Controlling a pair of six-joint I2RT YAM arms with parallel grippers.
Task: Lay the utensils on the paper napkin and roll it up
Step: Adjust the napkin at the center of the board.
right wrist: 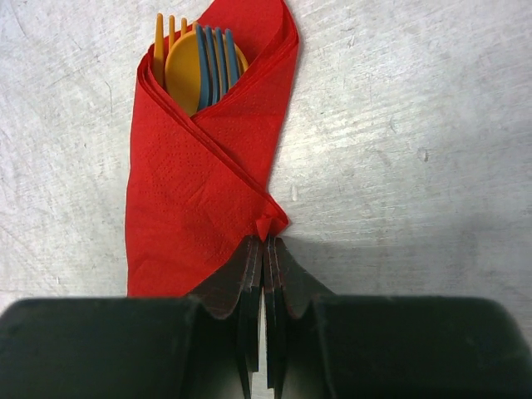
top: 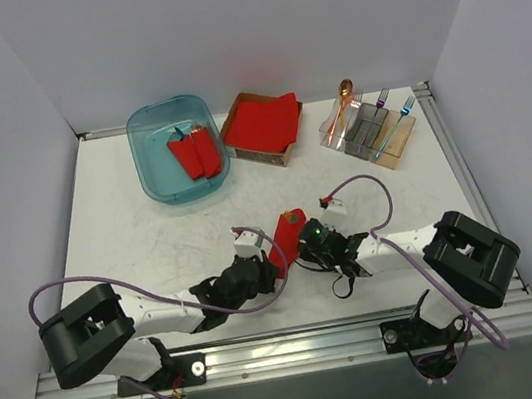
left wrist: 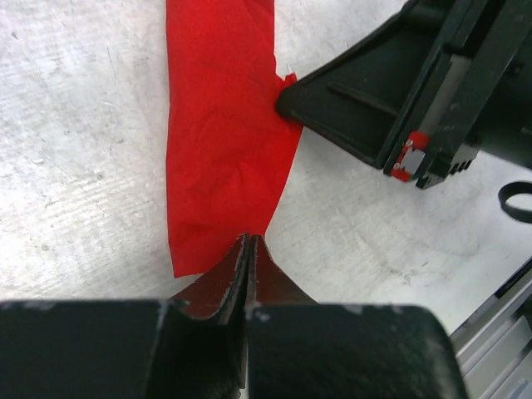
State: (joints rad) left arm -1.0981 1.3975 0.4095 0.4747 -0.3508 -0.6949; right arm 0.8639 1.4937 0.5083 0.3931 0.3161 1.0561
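From above, the paper napkin (top: 285, 234) is already folded into a narrow bundle around the utensils (top: 292, 218). It lies on the table (top: 151, 243) between the two arms, its long axis slanting from near-left to far-right. The left gripper (top: 272, 263) sits at the bundle's near end and the right gripper (top: 298, 246) meets its right flank, but only the right one is on it. Well apart, far ahead of both grippers, stand a blue tub (top: 158, 188) holding red bundles (top: 194, 153), a cardboard box (top: 264, 156) with a red stack (top: 262, 124), and a rack (top: 378, 136) of spare cutlery. Nothing lies between the grippers and the bundle. In the left wrist view the left jaws are clenched together and the napkin's near end lies flat beyond their tips, so they do not pinch it. The red strip runs straight away from this gripper, a little to its left, and the right gripper's tip touches the strip's right edge farther along. In the right wrist view the right jaws are pressed together on a small peak of the outer fold. The bundle lies ahead and left of them, pointing away, with an orange-yellow bowl and blue tines poking from its far open end. The roll looks nearly finished. The next move likely hinges on that pinched flap on the right edge, which could spring loose when let go.
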